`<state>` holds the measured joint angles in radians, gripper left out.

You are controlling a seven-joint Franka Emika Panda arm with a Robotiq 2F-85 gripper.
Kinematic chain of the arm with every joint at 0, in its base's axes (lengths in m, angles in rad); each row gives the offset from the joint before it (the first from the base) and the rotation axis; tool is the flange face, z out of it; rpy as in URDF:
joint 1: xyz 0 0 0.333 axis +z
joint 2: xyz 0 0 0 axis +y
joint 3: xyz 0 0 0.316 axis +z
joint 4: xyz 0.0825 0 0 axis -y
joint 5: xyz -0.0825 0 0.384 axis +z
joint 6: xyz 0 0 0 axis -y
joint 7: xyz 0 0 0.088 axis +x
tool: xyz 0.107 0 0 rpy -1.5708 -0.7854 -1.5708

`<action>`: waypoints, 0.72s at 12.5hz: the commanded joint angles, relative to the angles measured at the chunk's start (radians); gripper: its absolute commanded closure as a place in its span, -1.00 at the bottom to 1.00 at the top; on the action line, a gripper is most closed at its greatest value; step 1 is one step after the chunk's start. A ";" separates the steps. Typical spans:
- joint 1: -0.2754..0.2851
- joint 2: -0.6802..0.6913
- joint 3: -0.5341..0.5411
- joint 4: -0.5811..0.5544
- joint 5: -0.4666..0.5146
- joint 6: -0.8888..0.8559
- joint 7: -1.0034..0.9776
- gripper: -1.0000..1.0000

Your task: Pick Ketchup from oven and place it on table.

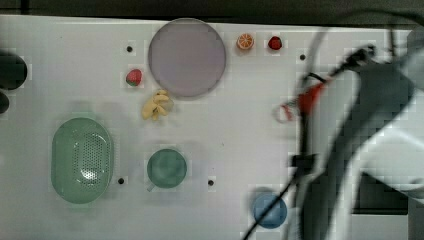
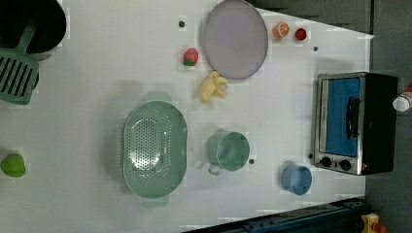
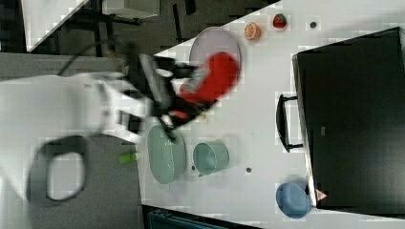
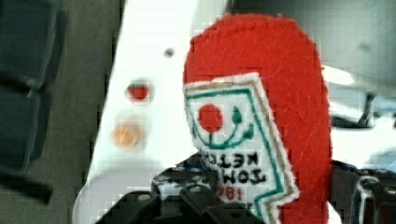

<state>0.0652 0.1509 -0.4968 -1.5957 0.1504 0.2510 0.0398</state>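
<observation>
Ketchup [image 4: 261, 116] red, felt-textured, label facing wrist camera; clamped in the tool [image 3: 184, 102], carried above the bench [image 3: 258, 114], clear of the oven [image 3: 353, 119]. In the right view it overlaps the grey-lilac plate [image 3: 210, 40]. Green colander [image 3: 165, 155] and green cup [image 3: 210, 157] nearby.

Where the things stand on the table

In the left view, the oven [image 2: 353, 122] stands at the left view's right side of the table [image 2: 97, 73], the cup [image 2: 296, 178] just beside it; the mug [image 2: 228, 150] is between the cup and the colander [image 2: 154, 148], and the plate [image 2: 235, 39] lies above them, the bananas [image 2: 213, 87] near its rim.
</observation>
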 commanded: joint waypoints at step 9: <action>0.168 -0.003 0.212 -0.143 -0.075 -0.036 0.004 -0.27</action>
<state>0.2578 0.1749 -0.2827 -1.6982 0.0917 0.2283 0.0437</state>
